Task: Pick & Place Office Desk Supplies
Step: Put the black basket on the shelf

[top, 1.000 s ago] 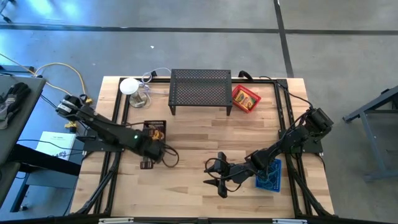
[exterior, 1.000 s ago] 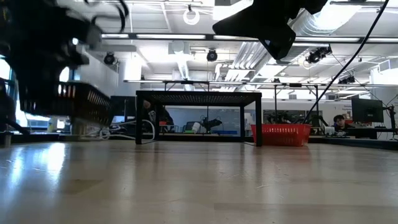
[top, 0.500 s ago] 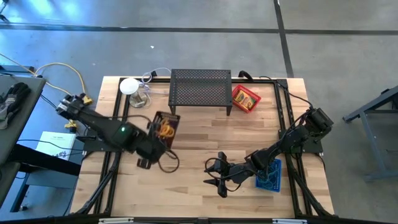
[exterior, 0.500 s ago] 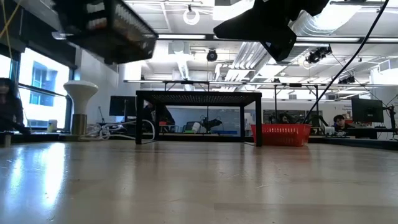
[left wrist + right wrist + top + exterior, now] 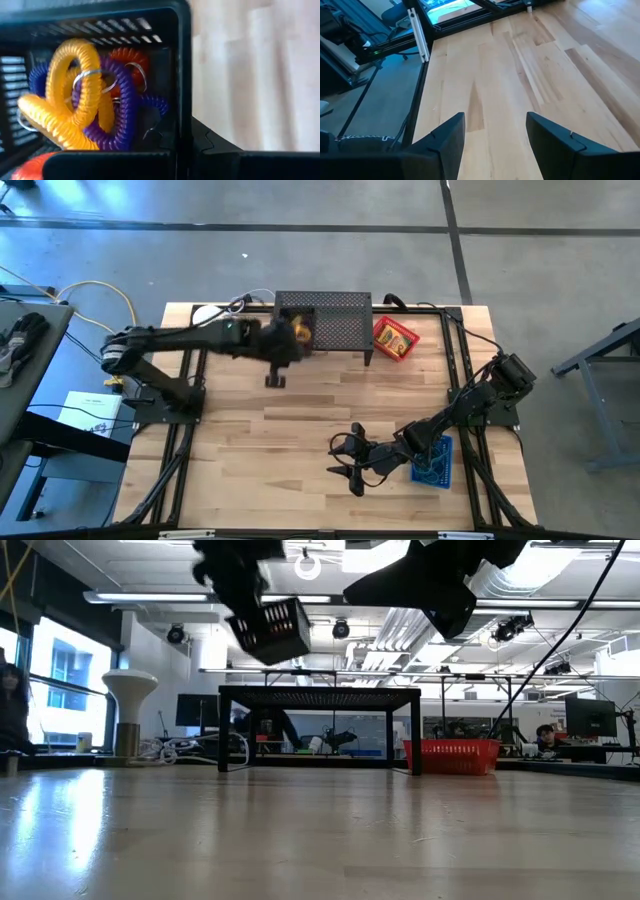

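Across the wooden table [image 5: 300, 420], the black mesh tray [image 5: 270, 628] of coiled rings [image 5: 90, 95], clamped in the left gripper [image 5: 285, 345], has been swung up from mid-table to the perforated stand [image 5: 335, 315], so placement seems imminent, while the right gripper [image 5: 492, 145] is held open near the blue tray [image 5: 435, 462].

table [image 5: 300, 430]: pale smooth wood planks | black mesh tray [image 5: 100, 25]: slotted plastic | coil rings [image 5: 75, 100]: glossy plastic
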`<state>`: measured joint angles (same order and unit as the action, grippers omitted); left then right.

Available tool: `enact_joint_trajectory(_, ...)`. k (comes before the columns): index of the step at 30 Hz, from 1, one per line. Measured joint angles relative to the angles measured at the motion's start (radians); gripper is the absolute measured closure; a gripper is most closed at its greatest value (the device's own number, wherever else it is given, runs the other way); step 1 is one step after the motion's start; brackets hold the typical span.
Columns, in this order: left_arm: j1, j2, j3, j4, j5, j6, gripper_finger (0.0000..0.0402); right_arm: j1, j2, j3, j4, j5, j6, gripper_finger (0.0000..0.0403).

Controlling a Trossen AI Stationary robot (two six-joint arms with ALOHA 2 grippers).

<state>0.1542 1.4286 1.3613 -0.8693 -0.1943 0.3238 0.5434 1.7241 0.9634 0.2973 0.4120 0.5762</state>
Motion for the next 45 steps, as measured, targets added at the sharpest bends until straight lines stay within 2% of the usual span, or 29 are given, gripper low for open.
enact_joint_trajectory(4, 0.101, 0.07, 0.0, 0.0, 0.005, 0.018, 0.0401, 0.0, 0.0, 0.0, -0.006, 0.008, -0.002, 0.0203)
enact_joint_trajectory(8, 0.145, 0.128, 0.0, 0.012, -0.018, 0.046, 0.0401, -0.003, 0.0, 0.0, -0.01, 0.008, -0.01, 0.0203)
enact_joint_trajectory(18, 0.135, 0.13, 0.0, 0.013, -0.025, 0.02, 0.04, -0.003, 0.0, 0.0, -0.011, 0.005, -0.031, 0.0203)
enact_joint_trajectory(23, 0.129, 0.131, 0.003, 0.015, -0.051, 0.004, 0.0386, -0.002, 0.0, 0.0, -0.017, 0.005, -0.031, 0.0203)
enact_joint_trajectory(30, 0.103, 0.126, 0.005, 0.055, -0.179, 0.066, 0.0372, -0.002, 0.0, 0.0, -0.022, 0.004, -0.026, 0.0203)
enact_joint_trajectory(45, 0.091, 0.122, 0.005, 0.055, -0.189, 0.066, 0.0371, -0.002, 0.0, 0.0, -0.025, 0.004, -0.02, 0.0203)
